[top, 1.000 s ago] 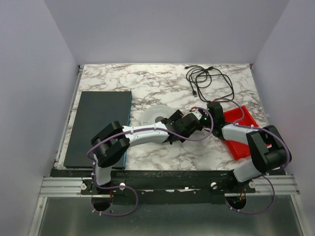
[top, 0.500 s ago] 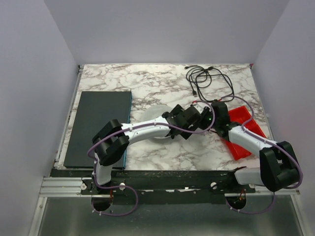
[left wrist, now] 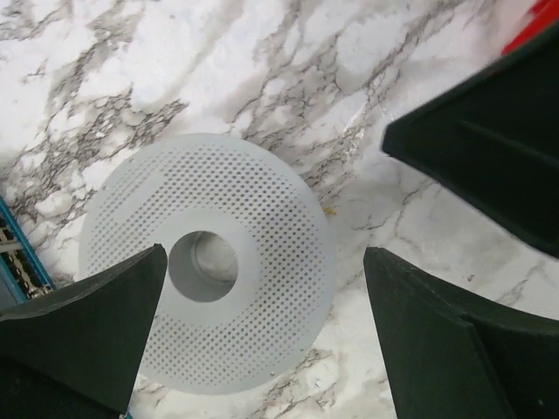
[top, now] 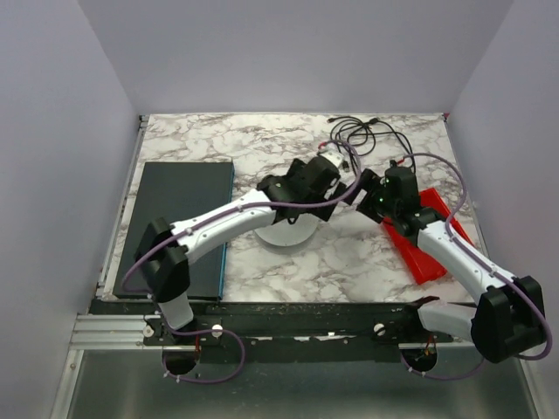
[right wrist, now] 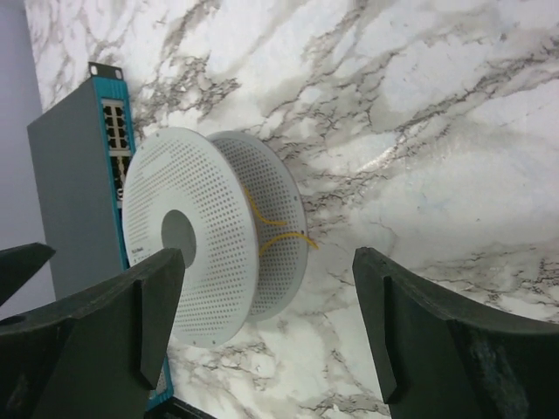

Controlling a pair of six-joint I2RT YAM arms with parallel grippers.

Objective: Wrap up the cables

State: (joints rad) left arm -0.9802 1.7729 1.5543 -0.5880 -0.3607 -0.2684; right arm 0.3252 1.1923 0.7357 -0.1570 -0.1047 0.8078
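Observation:
The cables (top: 374, 138), thin black cords in loose loops, lie at the back right of the marble table; neither wrist view shows them. My left gripper (top: 327, 175) hovers just in front of their near-left loop, open with nothing in it (left wrist: 262, 305). Below it lies the white perforated spool (left wrist: 210, 262), partly under the left arm in the top view (top: 281, 232). My right gripper (top: 367, 194) sits close to the right of the left one, open and empty (right wrist: 266, 288). It faces the spool (right wrist: 196, 231) from the side.
A red tray (top: 430, 237) lies under the right forearm at the right edge. A dark network switch with a blue edge (top: 175, 225) lies on the left, just beside the spool (right wrist: 83, 175). The two grippers are almost touching.
The left arm stretched back, off the spool toward the cables. The right gripper opened wide and shifted slightly back while its arm straightened.

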